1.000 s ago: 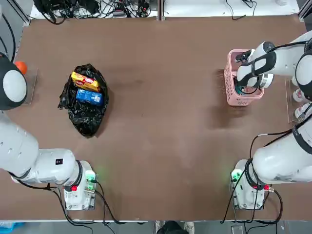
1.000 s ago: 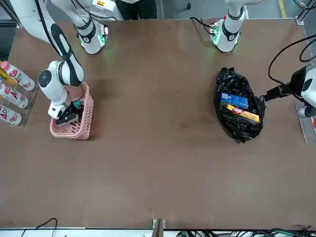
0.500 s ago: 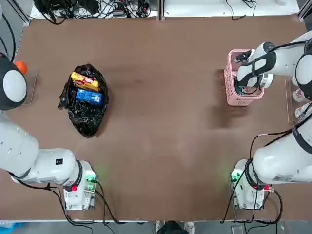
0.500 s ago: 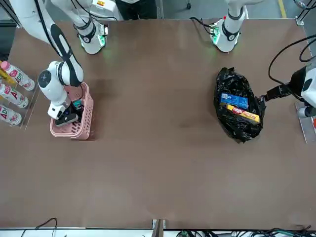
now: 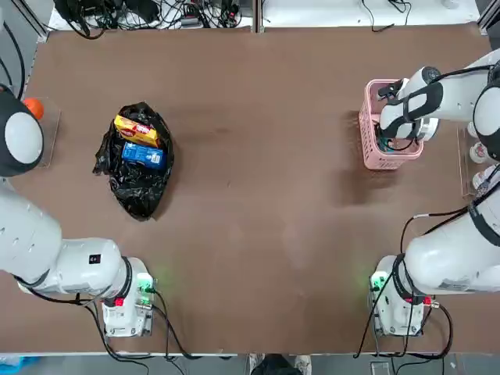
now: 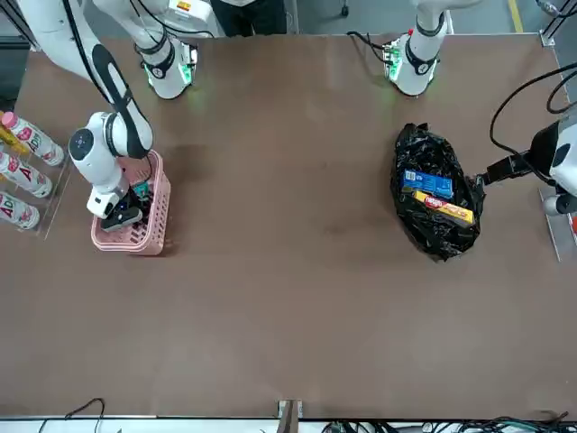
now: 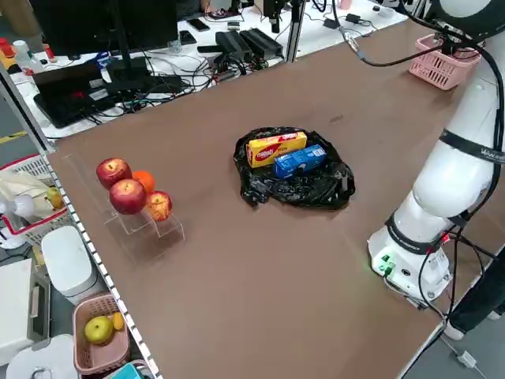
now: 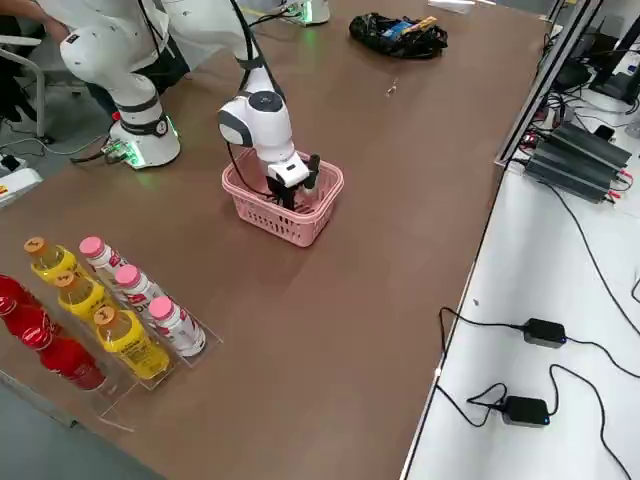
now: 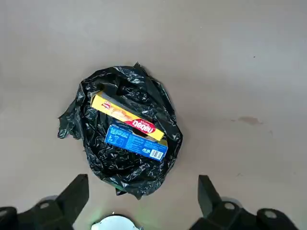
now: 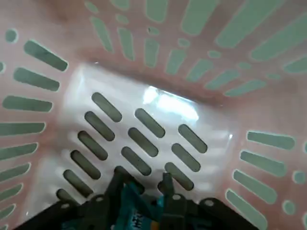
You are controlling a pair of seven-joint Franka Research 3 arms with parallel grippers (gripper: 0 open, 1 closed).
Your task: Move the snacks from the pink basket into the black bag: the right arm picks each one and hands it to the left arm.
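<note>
Two of three done, by the look of it: yellow packet [image 5: 137, 129] and blue packet [image 5: 143, 155] lie side by side on the black bag [image 5: 137, 184], at about 9 o'clock on the bench [image 5: 258, 195] in the top view.

Teal packet [image 10: 135, 214] is the last one, down in the pink basket [image 5: 368, 134] at about 3 o'clock. Right hand [image 6: 123, 215] is sunk inside the basket with its fingers closed in on the teal packet (grip looks taken, lift not yet begun).

Left hand [image 9: 144, 201] hangs above the bag, spread wide, holding nothing.

Left to do: lift out, hand over, drop in the bag.

Room: basket walls sit close round the right hand, so straight up seems the only clean exit. Bottles [image 6: 22, 171] stand just beyond the basket toward the bench edge. Mid-bench between basket and bag is bare, good for the handover.
</note>
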